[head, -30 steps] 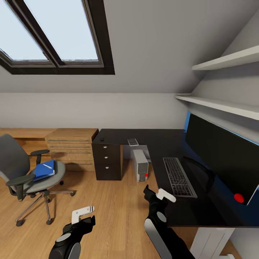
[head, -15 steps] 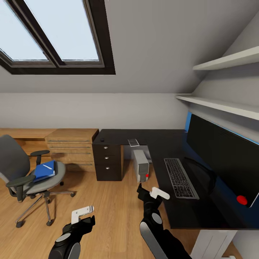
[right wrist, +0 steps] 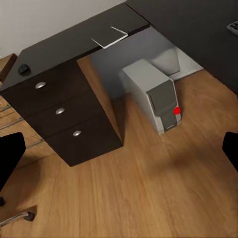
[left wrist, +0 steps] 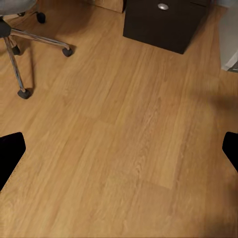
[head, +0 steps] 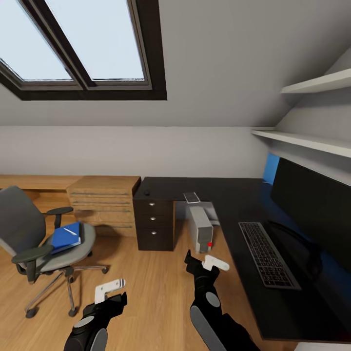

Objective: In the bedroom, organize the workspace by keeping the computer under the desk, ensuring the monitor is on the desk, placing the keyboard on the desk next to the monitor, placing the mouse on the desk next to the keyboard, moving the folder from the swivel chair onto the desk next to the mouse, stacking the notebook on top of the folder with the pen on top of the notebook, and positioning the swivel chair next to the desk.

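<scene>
- An attic bedroom with a sloped grey ceiling, a dark-framed skylight [head: 92, 48] and a wood plank floor [head: 146, 282].
- Nearest, both arms hang low over the bare floor. The left gripper [head: 109, 292] and the right gripper [head: 207, 265] hold nothing; in each wrist view the dark fingertips sit at opposite edges, so both sets of jaws are spread wide.
- To the left stands the swivel chair [head: 44, 239], well apart from the desk. The blue folder [head: 66, 236] lies on its seat with a thin white pen [head: 70, 231] on top; I cannot tell whether a notebook is there.
- To the right, the desk [head: 234, 195] carries the keyboard [head: 268, 253] just beside the monitor [head: 317, 204].
- The computer [head: 201, 228] sits under the desk beside the black drawer unit [head: 155, 224].
- Further back, the small black mouse [head: 146, 192] rests on the far corner, well apart from the keyboard, with a flat pale item [head: 192, 197] near it.
- Judgement: computer, monitor and keyboard look settled; mouse, folder, notebook, pen and chair remain.
</scene>
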Motion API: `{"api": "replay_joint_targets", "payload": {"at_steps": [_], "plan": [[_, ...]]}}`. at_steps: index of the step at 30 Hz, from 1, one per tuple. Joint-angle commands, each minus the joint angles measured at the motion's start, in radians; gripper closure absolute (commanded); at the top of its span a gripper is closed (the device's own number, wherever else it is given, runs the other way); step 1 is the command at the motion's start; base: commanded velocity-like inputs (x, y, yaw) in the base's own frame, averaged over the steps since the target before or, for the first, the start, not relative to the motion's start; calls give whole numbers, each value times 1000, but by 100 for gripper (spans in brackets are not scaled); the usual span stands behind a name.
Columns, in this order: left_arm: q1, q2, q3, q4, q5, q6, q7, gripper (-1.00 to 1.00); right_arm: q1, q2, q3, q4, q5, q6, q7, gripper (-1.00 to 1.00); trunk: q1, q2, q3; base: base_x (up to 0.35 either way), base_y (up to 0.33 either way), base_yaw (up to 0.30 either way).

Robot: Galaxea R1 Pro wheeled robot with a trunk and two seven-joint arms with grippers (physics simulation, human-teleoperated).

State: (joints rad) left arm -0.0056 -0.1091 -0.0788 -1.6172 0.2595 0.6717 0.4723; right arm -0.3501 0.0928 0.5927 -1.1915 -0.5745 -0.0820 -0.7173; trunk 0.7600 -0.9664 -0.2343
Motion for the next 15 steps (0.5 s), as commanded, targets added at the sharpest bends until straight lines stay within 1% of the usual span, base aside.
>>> {"api": "replay_joint_targets", "payload": {"at_steps": [1, 7, 15], "plan": [[-1, 0, -1, -1, 10, 2, 9, -100, -1, 0, 3, 0, -10, -9, -4, -100, 1, -1, -1, 264, 188, 0], [-1, 0, -3, -1, 10, 2, 9, -100, -1, -1, 4, 0, -10, -9, -4, -100, 1, -1, -1, 289, 153, 0], [-1, 0, -4, -1, 10, 2, 9, -100, -1, -1, 4, 0, -10, -9, -4, -100, 1, -1, -1, 312, 109, 0]]}}
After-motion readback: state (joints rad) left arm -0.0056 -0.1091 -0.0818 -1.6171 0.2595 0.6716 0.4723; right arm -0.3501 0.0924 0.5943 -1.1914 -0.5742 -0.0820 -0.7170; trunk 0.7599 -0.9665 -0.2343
